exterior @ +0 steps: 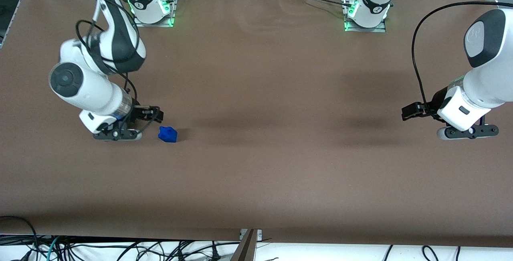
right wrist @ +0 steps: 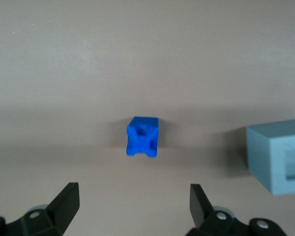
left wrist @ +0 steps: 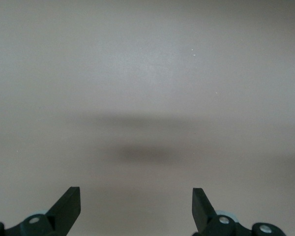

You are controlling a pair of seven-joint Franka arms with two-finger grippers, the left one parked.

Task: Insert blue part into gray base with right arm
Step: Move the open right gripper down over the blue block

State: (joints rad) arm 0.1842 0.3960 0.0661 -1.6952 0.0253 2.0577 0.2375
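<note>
A: On the desk [exterior: 256,132], toward the working arm's end, lies the blue part [exterior: 167,134]. It sits well below the jaws, not touching them.

B: And from the wrist?

A: There the blue part [right wrist: 143,137] lies ahead of the gripper [right wrist: 133,204], roughly centred between the two black fingers [right wrist: 68,201], with bare desk between them and it. The jaws stand wide apart and hold nothing.

B: What is the part like?

A: Bright blue plastic, lumpy and blocky, with a notched face and small feet at its foot. In the front view it looks like an irregular lump with a short shadow.

B: The base?

A: The base [right wrist: 280,156] shows only in the right wrist view: a light gray cube with flat matte faces and a recess cut into one face, cropped by the frame's edge. It stands on the desk beside the blue part, well apart from it. In the front view I cannot find it; the right arm [exterior: 90,88] hangs high over that stretch.

B: The desk itself?

A: Smooth brown matte sheet with soft shadows.
</note>
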